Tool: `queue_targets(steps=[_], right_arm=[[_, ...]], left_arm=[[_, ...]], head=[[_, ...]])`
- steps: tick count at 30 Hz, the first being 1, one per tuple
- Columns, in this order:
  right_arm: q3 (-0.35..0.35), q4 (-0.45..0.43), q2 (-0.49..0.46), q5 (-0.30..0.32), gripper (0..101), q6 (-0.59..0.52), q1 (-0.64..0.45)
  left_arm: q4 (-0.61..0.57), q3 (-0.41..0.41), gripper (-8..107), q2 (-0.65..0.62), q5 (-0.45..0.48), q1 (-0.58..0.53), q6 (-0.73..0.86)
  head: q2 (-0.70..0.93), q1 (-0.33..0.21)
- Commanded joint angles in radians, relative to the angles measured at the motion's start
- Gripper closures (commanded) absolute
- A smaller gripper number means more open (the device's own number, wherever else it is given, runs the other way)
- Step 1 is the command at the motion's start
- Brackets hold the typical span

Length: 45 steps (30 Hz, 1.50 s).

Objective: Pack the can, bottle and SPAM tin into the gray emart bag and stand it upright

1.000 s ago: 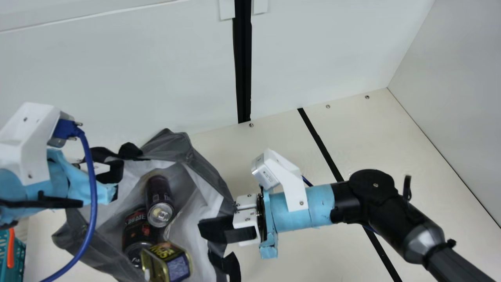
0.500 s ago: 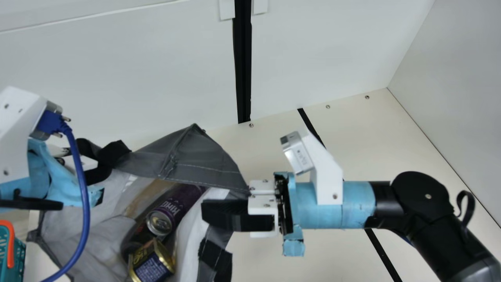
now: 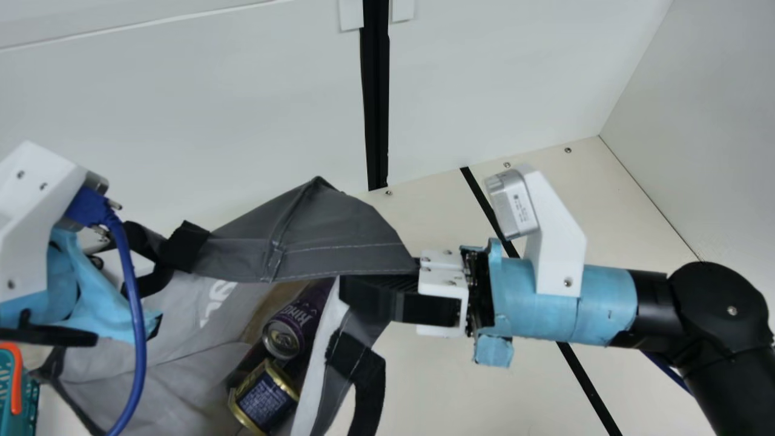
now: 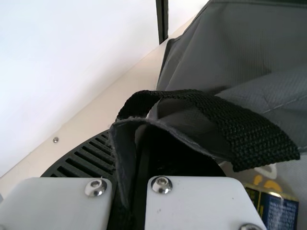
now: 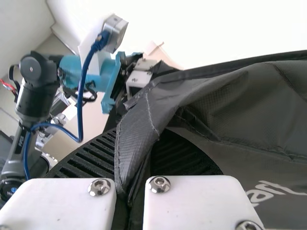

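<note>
White wall (image 3: 181,109) and cream table (image 3: 448,381) behind the gray emart bag (image 3: 339,242), rim pinched on two sides

Black strip (image 3: 376,91) on the wall beyond the bag; teal basket (image 3: 27,393) with orange handle (image 3: 14,375) just beside it, off the left arm's side.

Left gripper (image 3: 136,266), at the bag's left rim: ribbed fingers (image 4: 91,160) drawn together, only folded cloth between them. Black webbing strap (image 4: 249,129) arches over the cloth close to them. How much of the strap is caught, cannot tell.

Right gripper (image 3: 345,290), at the bag's right rim: fingers closed to a thin gap, a fold of gray cloth nipped there and draped over the ribbed pads. Black handle (image 3: 372,381) hangs from the rim just below.

Bag mouth spread between the two, far rim peaked up in a stiff fold, side panel creased. Whether its base sits upright, cannot tell.

Inside the bag: purple can (image 3: 287,333) tilted, metal end showing, upper part tucked under the rim. SPAM tin (image 3: 264,396) right by it, gold-edged, dark blue panel out. Dark item (image 3: 245,363) between tin and bag wall, mostly hidden; bottle or not, cannot tell.

Print: pale lettering on can and tin, larger white letters (image 3: 216,303) on the bag's panel, partly folded away
</note>
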Motion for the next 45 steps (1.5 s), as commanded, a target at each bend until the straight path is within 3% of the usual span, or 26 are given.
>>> queue_targets(steps=[1,13,22,28,35,45], right_arm=[[-0.01,0.003,-0.009,-0.006,101,0.021,-0.009],[-0.069,-0.038,-0.077,-0.006,101,0.147,-0.064],[-0.098,-0.147,-0.122,-0.006,101,0.289,-0.096],[-0.08,-0.236,-0.139,-0.006,101,0.34,-0.104],[-0.022,-0.299,-0.125,-0.006,101,0.302,-0.12],[0.033,-0.291,-0.04,-0.006,101,0.1,-0.159]], left_arm=[[0.007,-0.002,107,-0.003,0.001,-0.003,0.009],[0.043,-0.037,107,-0.032,0.001,-0.052,0.058],[0.056,-0.025,107,-0.043,0.001,-0.104,0.081],[0.034,-0.017,107,-0.029,0.001,-0.127,0.098],[-0.027,-0.048,107,0.026,0.001,-0.121,0.139],[-0.127,-0.156,107,0.147,0.001,-0.08,0.213]], head=[[-0.001,-0.023],[-0.001,-0.023],[-0.001,-0.023],[-0.001,-0.023],[-0.001,-0.023],[-0.001,-0.023]])
